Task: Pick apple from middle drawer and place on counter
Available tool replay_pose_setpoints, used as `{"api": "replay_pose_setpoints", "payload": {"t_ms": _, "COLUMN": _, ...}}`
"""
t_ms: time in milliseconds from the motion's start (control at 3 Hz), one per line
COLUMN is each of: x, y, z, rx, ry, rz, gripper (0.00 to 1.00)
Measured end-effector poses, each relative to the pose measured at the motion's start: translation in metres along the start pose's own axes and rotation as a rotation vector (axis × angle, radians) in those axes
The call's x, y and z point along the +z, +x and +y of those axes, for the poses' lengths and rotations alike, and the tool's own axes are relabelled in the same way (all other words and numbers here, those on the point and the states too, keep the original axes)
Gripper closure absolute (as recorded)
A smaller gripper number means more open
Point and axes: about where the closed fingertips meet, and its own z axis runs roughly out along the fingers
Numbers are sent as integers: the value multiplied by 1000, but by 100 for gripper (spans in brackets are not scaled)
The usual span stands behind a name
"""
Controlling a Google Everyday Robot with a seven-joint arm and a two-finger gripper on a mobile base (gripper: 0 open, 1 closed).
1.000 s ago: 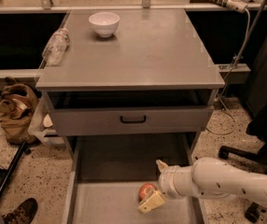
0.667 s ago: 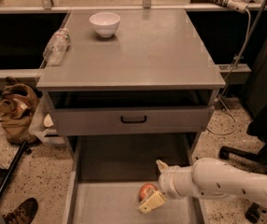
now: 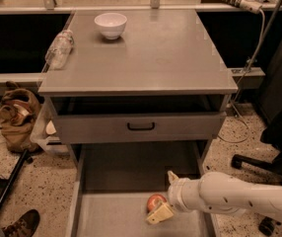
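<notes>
While the white arm reaches in from the right, the gripper (image 3: 159, 197) hangs low in the middle drawer (image 3: 106, 216), open, its jaws beside the apple (image 3: 155, 201) on the drawer floor. Above, the counter surface (image 3: 151, 58) carries a white bowl (image 3: 110, 24) and a plastic bottle (image 3: 58, 48).

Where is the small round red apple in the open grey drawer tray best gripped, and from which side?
Across its round middle, from the picture's right, where the open gripper sits beside the apple. The low-walled middle drawer leaves the apple's sides exposed.
</notes>
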Motion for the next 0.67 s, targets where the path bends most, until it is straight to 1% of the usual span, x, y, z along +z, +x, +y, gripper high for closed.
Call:
{"api": "replay_pose_setpoints", "payload": {"t_ms": 333, "x": 8, "y": 21, "z": -13, "rx": 52, "ry": 32, "rz": -2, "gripper": 0}}
{"api": "replay_pose_setpoints", "payload": {"t_ms": 667, "x": 16, "y": 36, "z": -21, "rx": 95, "ry": 33, "rz": -21, "gripper": 0}}
